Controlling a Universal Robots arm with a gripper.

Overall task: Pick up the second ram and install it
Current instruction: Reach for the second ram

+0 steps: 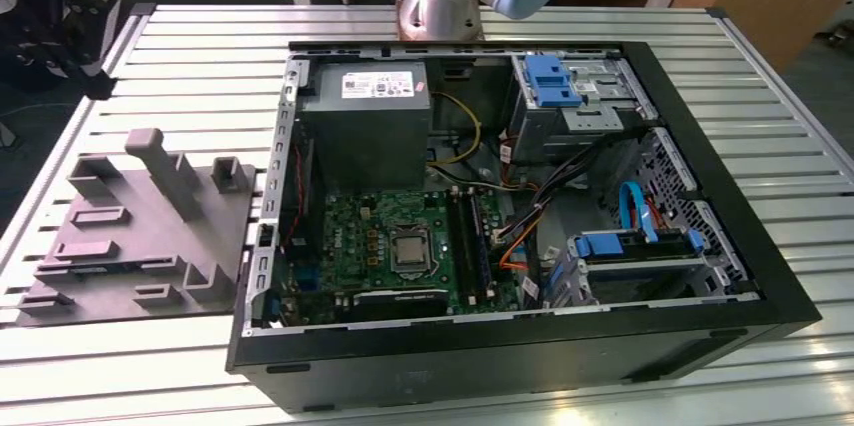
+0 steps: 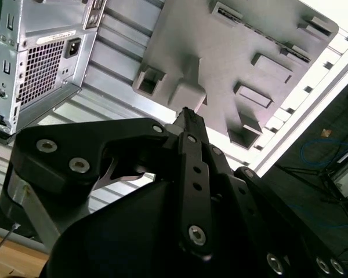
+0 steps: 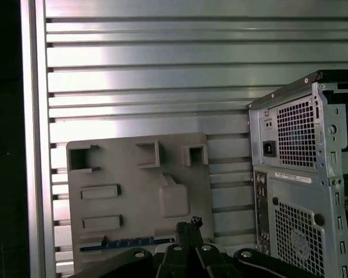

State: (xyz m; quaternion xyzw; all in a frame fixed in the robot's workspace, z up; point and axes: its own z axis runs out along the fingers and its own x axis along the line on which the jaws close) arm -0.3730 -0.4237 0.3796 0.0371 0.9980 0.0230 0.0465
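Operator: Where does the second ram lie?

Inspector: In the first wrist view it lies in a slot at the grey tray's edge. Its long axis runs along the table slats. It is offset from your gripper, away from the computer case.

Operator: Pincer?

Inspector: Drawn narrow, holding nothing. A raised block stands near; the case is well apart.

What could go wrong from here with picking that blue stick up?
The ram sits in a narrow groove of the grey tray; if the gripper came down slightly off, it could miss or nudge it. Inside the case, loose cables lie beside the memory slots, so the stick might snag there.
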